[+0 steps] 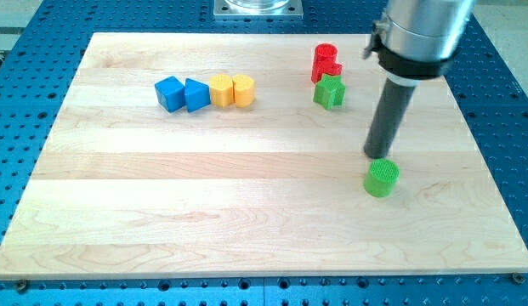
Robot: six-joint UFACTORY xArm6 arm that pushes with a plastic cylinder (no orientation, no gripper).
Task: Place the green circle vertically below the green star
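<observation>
Rod-ended arm, no gripper, so nothing opens or closes. My tip (pixel 381 156) touches the green circle (pixel 382 178) from the view's top side; the circle lies just below it. The green star (pixel 329 92) sits up-left of the tip, so the circle needs pushing leftward.

arm (pixel 421 34) cut off by the view's top; red blocks' (pixel 326 63) shapes unclear

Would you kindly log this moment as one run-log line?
my tip: touching green circle from the view's top | green star: up-left of circle, below red blocks | circle not yet below star
</observation>
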